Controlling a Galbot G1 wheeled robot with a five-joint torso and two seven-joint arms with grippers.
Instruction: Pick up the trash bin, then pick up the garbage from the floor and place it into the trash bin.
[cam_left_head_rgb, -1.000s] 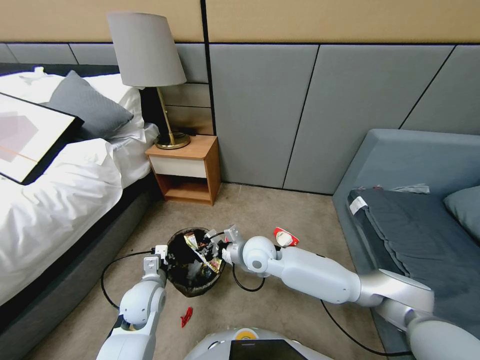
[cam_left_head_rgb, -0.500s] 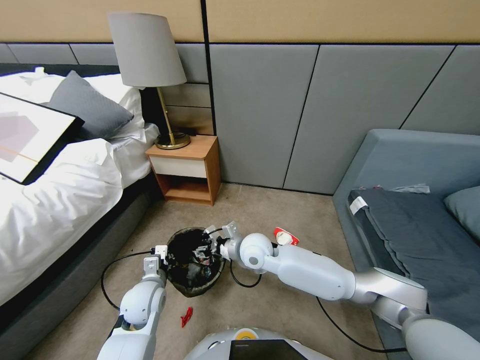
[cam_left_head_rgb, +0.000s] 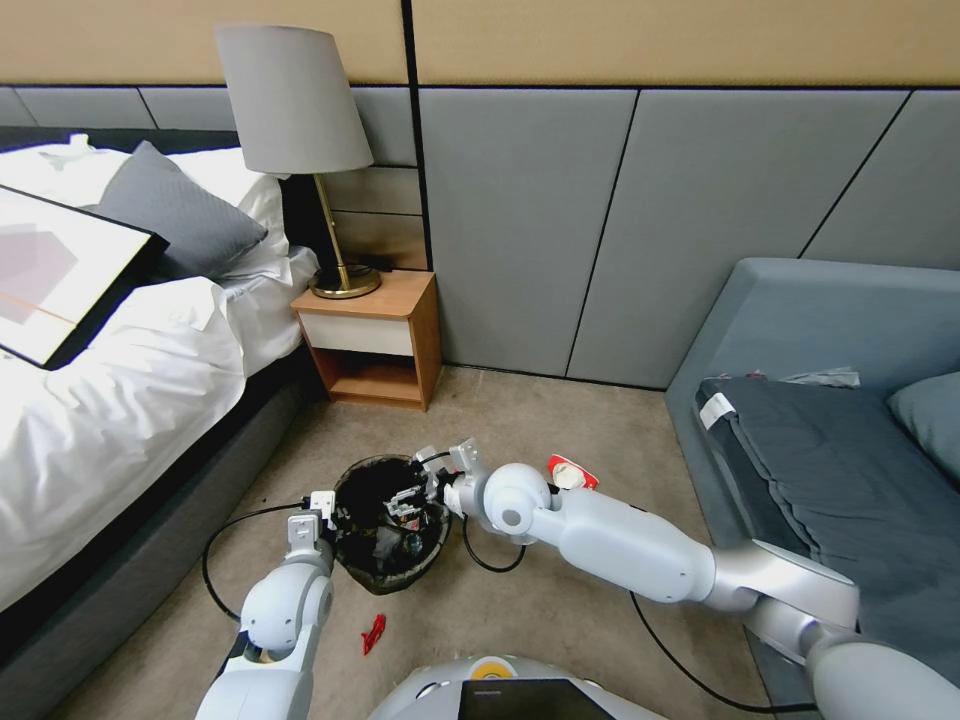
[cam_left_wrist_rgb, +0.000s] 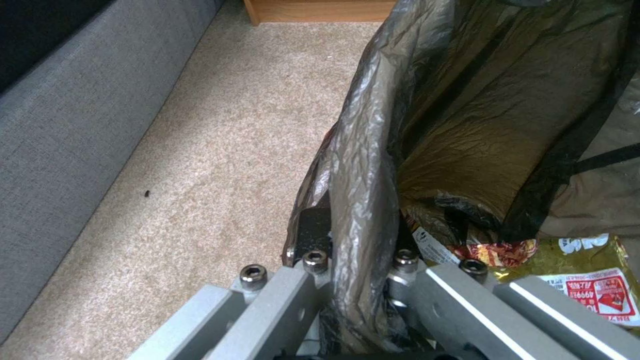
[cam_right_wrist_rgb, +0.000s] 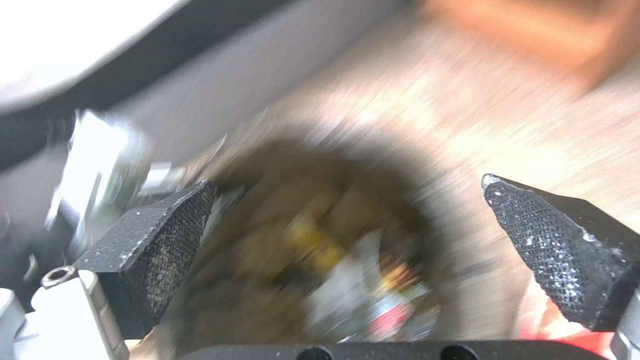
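The trash bin, lined with a black bag, hangs just above the carpet. My left gripper is shut on its left rim, and the left wrist view shows that gripper pinching the liner fold. Yellow and red-and-white garbage lies inside the bin. My right gripper hovers over the bin's mouth, open and holding nothing, its pads spread wide above the blurred bin. A red-and-white packet lies on the floor behind my right arm. A red scrap lies close to my base.
The bed runs along the left, with a wooden nightstand and a lamp behind the bin. A grey sofa stands on the right. Black cables loop over the carpet beside both arms.
The yellow wrapper held over the bin one second ago has dropped inside. My right gripper is now open and empty, shifted slightly back. The left gripper still holds the rim.
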